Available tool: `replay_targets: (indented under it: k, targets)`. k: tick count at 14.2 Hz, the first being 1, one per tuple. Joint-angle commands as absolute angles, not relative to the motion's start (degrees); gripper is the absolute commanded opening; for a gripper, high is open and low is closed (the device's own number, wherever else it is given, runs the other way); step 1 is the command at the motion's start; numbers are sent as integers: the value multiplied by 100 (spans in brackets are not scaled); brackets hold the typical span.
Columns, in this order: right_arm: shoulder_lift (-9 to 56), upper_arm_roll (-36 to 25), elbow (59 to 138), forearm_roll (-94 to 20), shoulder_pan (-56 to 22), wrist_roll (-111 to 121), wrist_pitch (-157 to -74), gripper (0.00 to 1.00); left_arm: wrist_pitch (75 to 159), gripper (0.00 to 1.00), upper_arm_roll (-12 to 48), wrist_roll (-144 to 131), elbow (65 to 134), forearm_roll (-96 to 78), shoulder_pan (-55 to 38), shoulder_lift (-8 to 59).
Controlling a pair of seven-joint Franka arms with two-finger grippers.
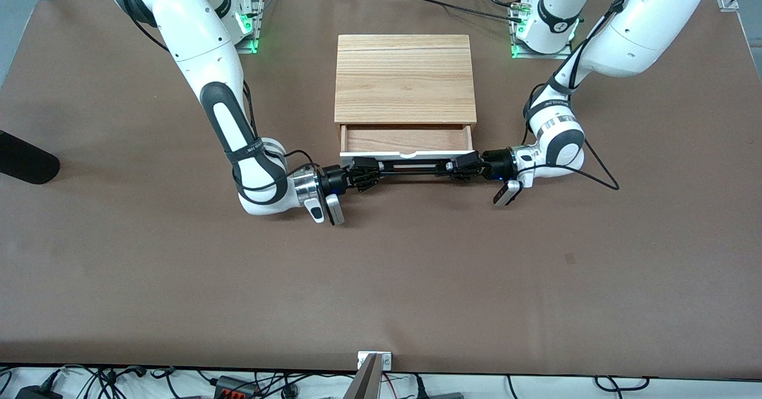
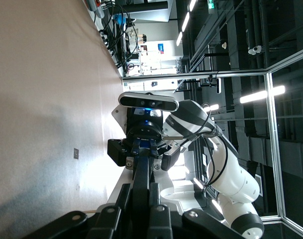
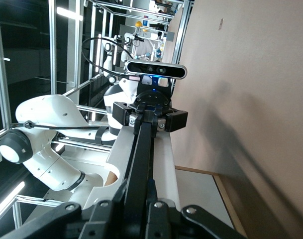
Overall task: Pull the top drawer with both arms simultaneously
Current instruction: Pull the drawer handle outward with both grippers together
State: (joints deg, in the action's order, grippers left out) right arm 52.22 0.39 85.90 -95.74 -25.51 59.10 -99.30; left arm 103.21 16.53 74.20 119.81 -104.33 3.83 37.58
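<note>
Brown table bears top drawer part-open, left gripper and right gripper clamping its handle.

My own fingers are cut off by the frame edge; the top drawer interior shows only partly under the cabinet top.

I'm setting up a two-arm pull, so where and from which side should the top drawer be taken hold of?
Grip the top drawer by its black bar handle. The bar is long and stands off the white front, so each end effector comes in from its own end, as the left end effector and right end effector do here.
</note>
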Motion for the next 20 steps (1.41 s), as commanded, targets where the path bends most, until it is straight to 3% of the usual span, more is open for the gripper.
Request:
replay_targets:
  k: [1, 6, 9, 10, 11, 12, 13, 14, 15, 20]
  targets:
    - [5457, -18, 7885, -9685, -2443, 5502, -10230, 0, 10520, 9, 1661, 7893, 11839, -10565, 334, 4025]
    - [5546, -18, 7743, -9668, -2443, 5405, -10239, 4, 10521, 11, 1652, 7893, 11848, -10556, 325, 4069]
    - [5546, -18, 7743, -9677, -2452, 5405, -10248, 8, 10512, 21, 1661, 7893, 11848, -10547, 325, 4113]
    - [5546, -18, 7743, -9677, -2452, 5397, -10248, 48, 10512, 21, 1661, 7893, 11848, -10538, 325, 4113]
    - [5537, -18, 7743, -9677, -2452, 5405, -10248, 99, 10512, 21, 1661, 7893, 11848, -10538, 325, 4113]
    - [5537, -18, 7743, -9685, -2452, 5405, -10257, 100, 10503, 28, 1661, 7893, 11848, -10538, 325, 4113]
    - [5528, -9, 7743, -9686, -2461, 5405, -10266, 100, 10512, 49, 1661, 7884, 11839, -10538, 325, 4113]
    - [5528, -17, 7743, -9686, -2470, 5405, -10283, 100, 10520, 93, 1652, 7892, 11839, -10547, 308, 4113]
    - [5528, -9, 7743, -9686, -2470, 5405, -10283, 100, 10521, 100, 1652, 7893, 11830, -10538, 334, 4113]
    - [5528, -17, 7734, -9677, -2470, 5405, -10283, 100, 10521, 100, 1460, 7306, 11233, -10485, 360, 4087]
